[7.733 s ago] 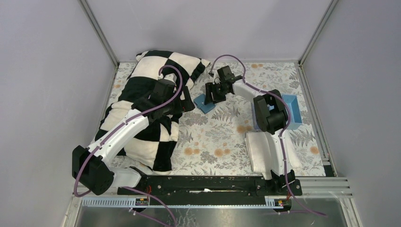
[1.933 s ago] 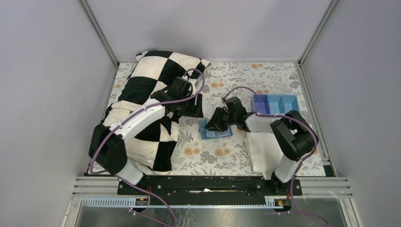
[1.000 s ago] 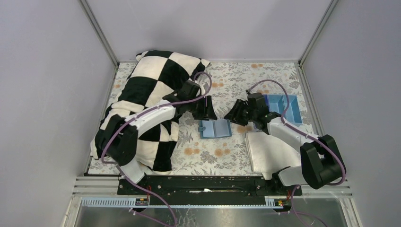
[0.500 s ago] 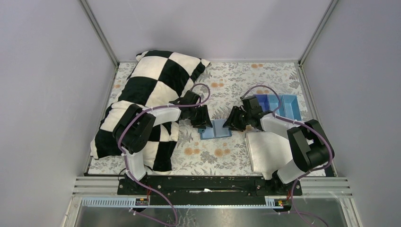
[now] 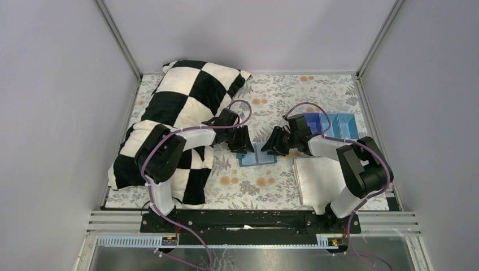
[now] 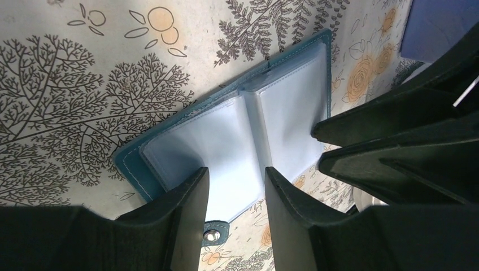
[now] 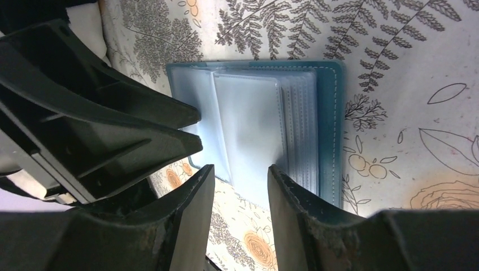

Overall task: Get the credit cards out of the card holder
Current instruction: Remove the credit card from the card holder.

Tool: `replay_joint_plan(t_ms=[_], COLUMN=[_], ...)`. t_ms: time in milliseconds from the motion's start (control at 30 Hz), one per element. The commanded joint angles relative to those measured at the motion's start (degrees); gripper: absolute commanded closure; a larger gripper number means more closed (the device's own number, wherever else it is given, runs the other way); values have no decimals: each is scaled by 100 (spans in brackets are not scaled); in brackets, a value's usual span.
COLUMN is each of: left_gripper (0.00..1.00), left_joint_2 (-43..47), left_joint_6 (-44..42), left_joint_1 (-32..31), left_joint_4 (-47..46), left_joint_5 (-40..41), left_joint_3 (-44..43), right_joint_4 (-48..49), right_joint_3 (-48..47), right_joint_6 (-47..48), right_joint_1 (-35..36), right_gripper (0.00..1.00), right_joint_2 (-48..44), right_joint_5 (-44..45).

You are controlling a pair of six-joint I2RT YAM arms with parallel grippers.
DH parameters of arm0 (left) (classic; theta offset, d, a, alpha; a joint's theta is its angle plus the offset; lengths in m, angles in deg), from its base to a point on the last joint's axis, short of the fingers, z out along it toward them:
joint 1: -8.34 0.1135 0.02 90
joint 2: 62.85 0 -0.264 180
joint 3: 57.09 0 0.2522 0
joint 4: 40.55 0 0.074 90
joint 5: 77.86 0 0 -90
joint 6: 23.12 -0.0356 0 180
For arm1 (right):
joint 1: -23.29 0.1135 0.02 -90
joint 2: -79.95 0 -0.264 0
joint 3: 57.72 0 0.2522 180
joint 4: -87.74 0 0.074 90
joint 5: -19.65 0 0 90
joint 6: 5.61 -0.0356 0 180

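The setting is a robot test cell in a laboratory. The work area is enclosed by plain grey wall panels held in aluminium posts. Two robot arms are bolted to a black rail at the near edge, and purple cables are routed along them. The table is covered with a floral cloth, on which household props are laid: a chequered blanket, a folded white towel and a blue tray.

Card holder now open flat
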Motion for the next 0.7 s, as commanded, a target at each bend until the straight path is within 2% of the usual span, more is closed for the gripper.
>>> replay_joint_plan(t_ms=[0,133,333,667], left_gripper=[54,55,51,50], left_joint_2=[-125,58,922,481], left_joint_6=[-267,-267,-378,-441], left_joint_1=[-28,-36,-48,-46], left_joint_4=[-20,131,444,518], left_joint_5=[76,-271,79,242], left_joint_3=[131,65,82,356], right_joint_4=[188,81,55,-51], right_joint_3=[27,129,247,213], right_joint_6=[-65,44,165,229], right_joint_1=[21,17,22,20], right_gripper=[53,53,52,51], right_joint_2=[56,-166,-389,-434], right_joint_5=[-66,262,359,560])
